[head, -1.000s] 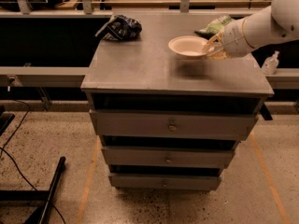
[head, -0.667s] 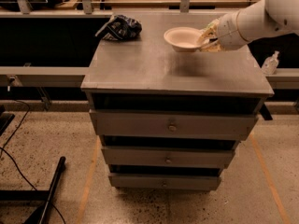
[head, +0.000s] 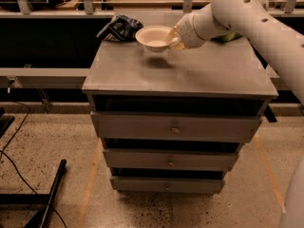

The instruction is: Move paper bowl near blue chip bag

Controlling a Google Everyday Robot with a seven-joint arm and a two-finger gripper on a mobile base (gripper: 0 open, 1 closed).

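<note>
Evidently the carry step is in hand: the off-white, flared-rim paper bowl hangs clear of the grey tabletop near its back edge. Its right rim is pinched in the jaws of the white arm's gripper. The wrinkled navy blue chip bag lies at the back-left corner, just beside the bowl. The next move probably calls for lowering the bowl gently and letting go without nudging the bag.

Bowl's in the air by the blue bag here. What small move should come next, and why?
Probably lower it: the gripper holds the paper bowl by its rim above the cabinet top, just beside the blue chip bag, with bare surface underneath.
</note>
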